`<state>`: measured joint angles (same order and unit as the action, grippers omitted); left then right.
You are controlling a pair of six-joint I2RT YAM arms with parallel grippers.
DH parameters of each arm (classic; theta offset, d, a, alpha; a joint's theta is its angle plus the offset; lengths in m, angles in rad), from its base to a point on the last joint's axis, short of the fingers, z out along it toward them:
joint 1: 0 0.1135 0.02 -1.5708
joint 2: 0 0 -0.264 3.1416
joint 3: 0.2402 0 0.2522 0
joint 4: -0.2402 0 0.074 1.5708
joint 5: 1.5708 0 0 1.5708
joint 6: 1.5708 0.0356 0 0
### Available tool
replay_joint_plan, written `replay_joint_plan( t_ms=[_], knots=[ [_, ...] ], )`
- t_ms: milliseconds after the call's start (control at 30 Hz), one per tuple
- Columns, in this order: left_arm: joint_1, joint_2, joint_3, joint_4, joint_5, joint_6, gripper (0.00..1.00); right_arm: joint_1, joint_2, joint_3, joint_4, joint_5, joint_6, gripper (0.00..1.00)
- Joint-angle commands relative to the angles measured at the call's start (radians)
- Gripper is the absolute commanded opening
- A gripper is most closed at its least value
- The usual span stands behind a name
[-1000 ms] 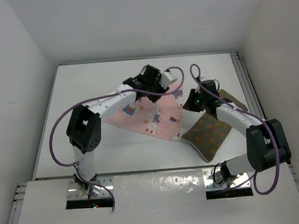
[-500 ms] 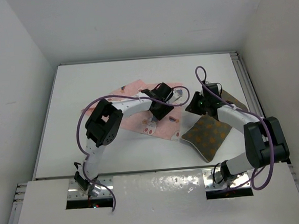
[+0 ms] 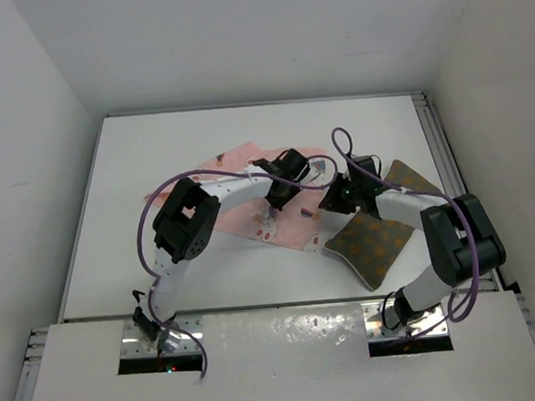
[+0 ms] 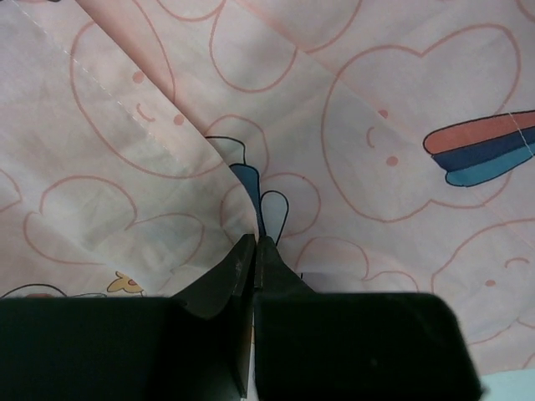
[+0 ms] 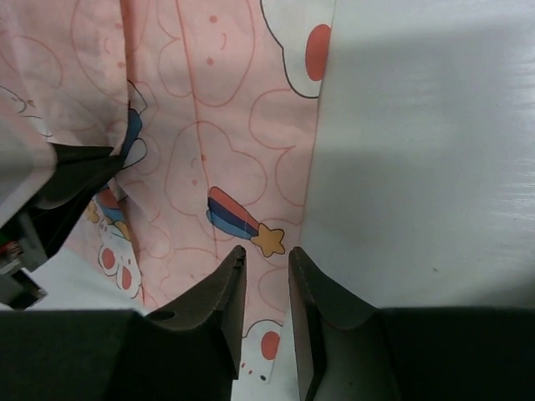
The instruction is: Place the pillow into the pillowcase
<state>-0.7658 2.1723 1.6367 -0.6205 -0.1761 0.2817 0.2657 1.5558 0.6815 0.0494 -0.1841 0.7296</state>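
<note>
The pale pink pillowcase (image 3: 231, 159) lies flat at the table's middle, mostly under my left arm. My left gripper (image 3: 277, 200) is low on it. In the left wrist view its jaws (image 4: 255, 241) are pressed together on a raised fold of the pillowcase (image 4: 376, 125). The olive-brown, orange-dotted pillow (image 3: 373, 241) lies to the right, with my right arm crossing over it. My right gripper (image 3: 334, 200) hovers over the right edge of the pillowcase (image 5: 226, 125). The right gripper (image 5: 266, 253) is slightly open with nothing between its fingers. The left fingers (image 5: 84, 171) show at that view's left.
The white table (image 3: 155, 172) is bounded by white walls on three sides. A metal rail (image 3: 443, 151) runs along its right edge. Bare table (image 5: 418, 167) lies right of the pillowcase edge.
My left gripper came forward from the back of the pillowcase, dropped onto the fabric and shut on a fold. My right gripper came down a little at the pillowcase's edge.
</note>
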Motion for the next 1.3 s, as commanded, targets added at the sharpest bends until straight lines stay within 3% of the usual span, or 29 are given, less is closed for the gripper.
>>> replay_joint_plan(
  t_ms=[0,100,233,267,333,400,433,533,700,767,933,1033,1067,1267],
  knots=[
    [0.006,-0.086,0.054,-0.045,0.009,-0.007,0.0,0.0,0.006,0.003,0.057,-0.035,0.014,0.28],
    [0.019,-0.11,0.086,-0.077,0.039,-0.01,0.0,-0.016,-0.039,0.027,-0.006,-0.044,-0.086,0.41],
    [0.028,-0.155,0.091,-0.082,0.067,0.01,0.0,-0.045,-0.137,0.14,-0.202,-0.089,-0.397,0.81],
    [0.028,-0.167,0.094,-0.084,0.07,0.02,0.0,-0.049,-0.164,0.168,-0.314,-0.091,-0.536,0.88],
    [0.031,-0.175,0.097,-0.093,0.075,0.027,0.0,-0.049,-0.183,0.225,-0.396,-0.039,-0.636,0.97],
    [0.036,-0.183,0.098,-0.104,0.092,0.037,0.0,-0.049,-0.209,0.239,-0.437,0.045,-0.664,0.99],
    [0.039,-0.186,0.097,-0.104,0.09,0.037,0.0,-0.049,-0.212,0.26,-0.454,0.178,-0.639,0.99],
    [0.045,-0.2,0.081,-0.101,0.086,0.039,0.0,-0.071,-0.214,0.294,-0.589,0.47,-0.46,0.99],
    [0.071,-0.216,0.064,-0.107,0.125,0.036,0.0,-0.094,-0.282,0.135,-0.619,0.584,-0.305,0.99],
    [0.074,-0.223,0.057,-0.105,0.136,0.034,0.0,-0.095,-0.332,0.081,-0.611,0.556,-0.256,0.99],
    [0.077,-0.233,0.046,-0.093,0.17,0.027,0.0,-0.086,-0.344,-0.066,-0.539,0.349,-0.167,0.75],
    [0.077,-0.238,0.038,-0.087,0.171,0.027,0.0,-0.089,-0.33,-0.077,-0.491,0.256,-0.136,0.24],
    [0.079,-0.241,0.035,-0.084,0.171,0.027,0.0,-0.094,-0.336,-0.051,-0.485,0.235,-0.13,0.0],
    [0.079,-0.269,-0.012,-0.039,0.171,0.031,0.0,-0.128,-0.431,0.081,-0.373,0.157,-0.092,0.0]
  ],
)
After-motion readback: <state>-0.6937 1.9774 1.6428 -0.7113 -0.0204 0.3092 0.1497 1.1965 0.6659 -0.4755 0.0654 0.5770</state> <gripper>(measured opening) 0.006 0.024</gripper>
